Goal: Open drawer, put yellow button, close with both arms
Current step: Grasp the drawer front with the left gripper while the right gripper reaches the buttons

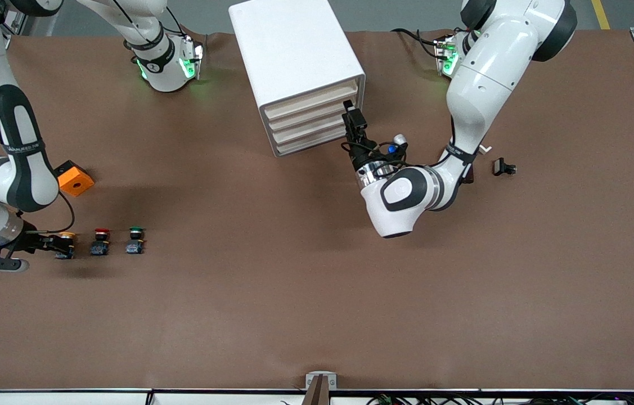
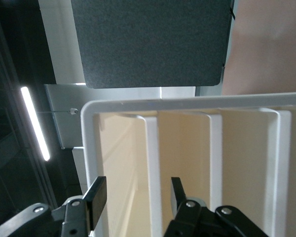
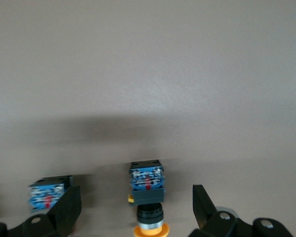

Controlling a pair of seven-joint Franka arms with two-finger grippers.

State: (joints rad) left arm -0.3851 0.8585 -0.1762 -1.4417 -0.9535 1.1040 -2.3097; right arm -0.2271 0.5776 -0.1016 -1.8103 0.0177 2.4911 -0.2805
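The white cabinet point(image 1: 294, 50) stands at the table's middle, all four drawers shut. The uppermost drawer point(image 1: 314, 97) has a cream front. My left gripper point(image 1: 349, 108) is open at that front's corner toward the left arm's end. In the left wrist view point(image 2: 136, 195) its fingers straddle the drawer's cream front point(image 2: 118, 163) and a white ledge. The yellow button point(image 1: 66, 242) stands on the table at the right arm's end. My right gripper point(image 1: 58, 243) is open, and in the right wrist view point(image 3: 135, 200) the yellow button point(image 3: 148, 190) sits between its fingers, untouched.
A red-capped button point(image 1: 101, 241) and a green-capped button point(image 1: 135, 239) stand in a row beside the yellow one. An orange cube point(image 1: 76, 180) sits farther from the front camera than these. A small black part point(image 1: 503, 167) lies toward the left arm's end.
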